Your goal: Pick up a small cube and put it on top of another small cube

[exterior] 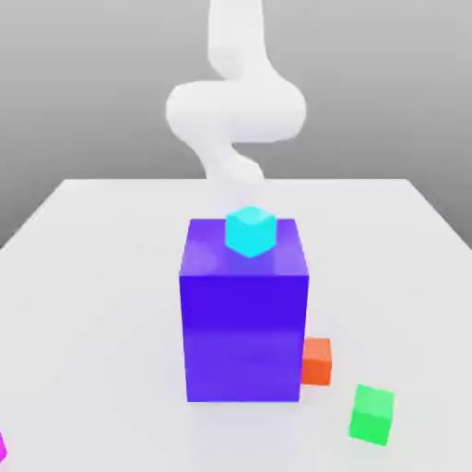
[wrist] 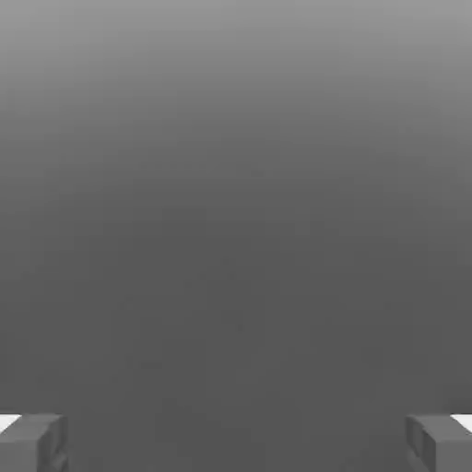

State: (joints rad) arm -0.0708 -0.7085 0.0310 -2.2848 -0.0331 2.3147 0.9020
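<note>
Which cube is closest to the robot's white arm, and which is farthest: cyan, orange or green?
1. Cyan cube, on the purple block, just before the arm.
2. Orange cube, beside the block's foot.
3. Green cube, nearest the camera.

Overall light: the exterior view is evenly and brightly lit; no harsh glare is seen.
Table (exterior: 111, 277): rendered pale, almost washed out, with only faint shading at the frame's lower edge.
Purple block (exterior: 244, 313): a soft sheen is shown on its upper left corner; its front face is graded from bright to darker.
Shadows: only weak, diffuse ones are cast beside the block's base.
Arm (exterior: 235, 101): overexposed white, soft-edged.
Hand view: dim, a smooth grey gradient, lighter at top.
</note>
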